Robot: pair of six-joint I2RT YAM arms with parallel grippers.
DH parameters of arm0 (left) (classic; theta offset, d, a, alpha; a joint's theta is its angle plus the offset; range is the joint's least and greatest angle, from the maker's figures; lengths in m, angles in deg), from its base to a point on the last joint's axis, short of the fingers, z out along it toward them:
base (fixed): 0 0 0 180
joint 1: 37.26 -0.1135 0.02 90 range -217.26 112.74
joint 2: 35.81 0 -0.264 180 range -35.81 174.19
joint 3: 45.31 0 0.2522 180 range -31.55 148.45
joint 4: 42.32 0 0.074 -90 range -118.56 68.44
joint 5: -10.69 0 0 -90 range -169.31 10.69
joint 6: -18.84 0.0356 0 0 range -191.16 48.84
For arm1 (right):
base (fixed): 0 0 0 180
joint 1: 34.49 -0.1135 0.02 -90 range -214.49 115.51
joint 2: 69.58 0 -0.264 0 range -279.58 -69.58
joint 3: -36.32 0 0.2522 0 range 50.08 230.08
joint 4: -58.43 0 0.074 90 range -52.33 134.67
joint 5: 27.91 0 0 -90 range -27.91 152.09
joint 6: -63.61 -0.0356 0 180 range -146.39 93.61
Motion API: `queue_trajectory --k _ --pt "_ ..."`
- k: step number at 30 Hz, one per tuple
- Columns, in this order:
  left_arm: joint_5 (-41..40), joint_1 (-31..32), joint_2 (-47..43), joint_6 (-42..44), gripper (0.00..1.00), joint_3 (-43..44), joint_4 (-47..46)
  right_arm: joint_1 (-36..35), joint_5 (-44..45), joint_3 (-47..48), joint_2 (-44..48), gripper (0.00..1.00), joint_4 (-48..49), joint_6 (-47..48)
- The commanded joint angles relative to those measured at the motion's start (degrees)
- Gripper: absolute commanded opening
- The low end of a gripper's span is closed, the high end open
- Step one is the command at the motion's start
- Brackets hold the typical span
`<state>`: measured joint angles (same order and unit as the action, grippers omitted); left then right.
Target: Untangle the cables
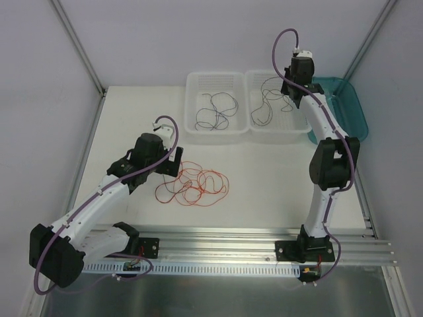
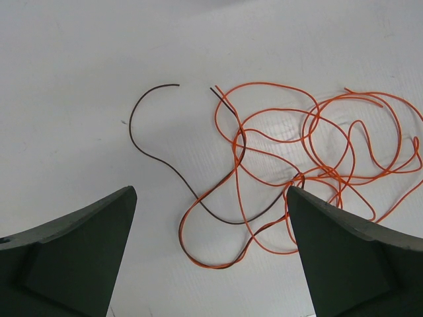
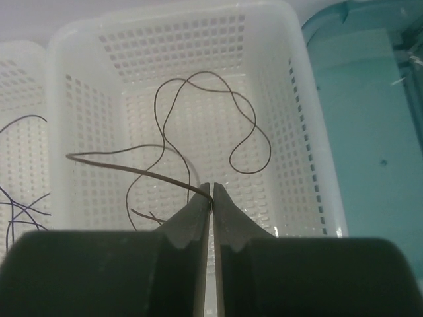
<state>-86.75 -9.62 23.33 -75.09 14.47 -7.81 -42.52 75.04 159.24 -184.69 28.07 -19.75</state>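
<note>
A tangle of thin orange cables (image 1: 195,185) lies on the white table, with one dark cable (image 2: 149,155) threaded through its near loops (image 2: 317,142). My left gripper (image 1: 173,160) hovers just left of the tangle, open, with nothing between its fingers (image 2: 210,191). My right gripper (image 1: 294,92) is over the right white basket (image 1: 277,135). It (image 3: 212,188) is shut on a dark cable (image 3: 132,169), pinched at the very tips. The rest of that cable curls loosely in the basket (image 1: 268,105).
The left white basket (image 1: 215,135) holds more dark cables (image 1: 215,112). A teal tray (image 1: 350,105) stands to the right of the baskets. Grey walls close in both sides, and an aluminium rail (image 1: 231,238) runs along the near edge.
</note>
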Motion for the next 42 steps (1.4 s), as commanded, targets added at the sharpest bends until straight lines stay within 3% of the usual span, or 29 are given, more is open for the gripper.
queue_trajectory --k 1,2,5,8,11,14,21,30,37,42 --pt "0.15 -0.48 0.28 0.76 0.99 1.0 -1.33 0.12 -1.44 0.78 -2.22 0.07 0.88 -2.41" --pt "0.32 -0.48 0.19 0.76 0.99 1.09 -1.33 0.21 -1.96 1.4 -3.09 0.08 0.26 -2.41" --pt "0.32 -0.48 0.19 0.76 0.99 1.0 -1.33 0.21 -3.72 4.21 -5.82 0.21 -3.69 -2.5" --pt "0.41 -0.48 -0.07 0.76 0.99 1.09 -1.33 0.12 -5.39 3.34 -5.13 0.48 -4.23 -2.5" --pt "0.5 -0.39 -0.34 0.67 0.99 1.0 -1.33 0.21 -7.49 2.11 -2.06 0.66 -4.58 -2.59" --pt "0.85 -0.39 -0.86 0.58 0.99 1.09 -1.42 0.03 -10.39 -0.08 2.68 0.74 -5.02 -2.85" --pt "1.29 -0.39 -2.18 0.5 0.99 1.0 -1.33 -3.65 -21.2 -9.92 16.57 0.75 -6.86 -3.03" --pt "1.82 -0.48 -3.59 -0.29 0.99 1.0 -1.24 -21.74 -24.11 -29.16 29.49 0.75 -9.68 -4.52" --pt "1.73 -0.39 -4.38 -0.82 0.99 0.91 -1.15 -36.15 -17.97 -41.91 27.94 0.63 -8.27 -5.84" --pt "1.38 -0.48 -4.12 -1.09 0.99 0.83 -1.07 -40.22 -16.82 -43.86 23.1 0.56 -6.26 -5.84"
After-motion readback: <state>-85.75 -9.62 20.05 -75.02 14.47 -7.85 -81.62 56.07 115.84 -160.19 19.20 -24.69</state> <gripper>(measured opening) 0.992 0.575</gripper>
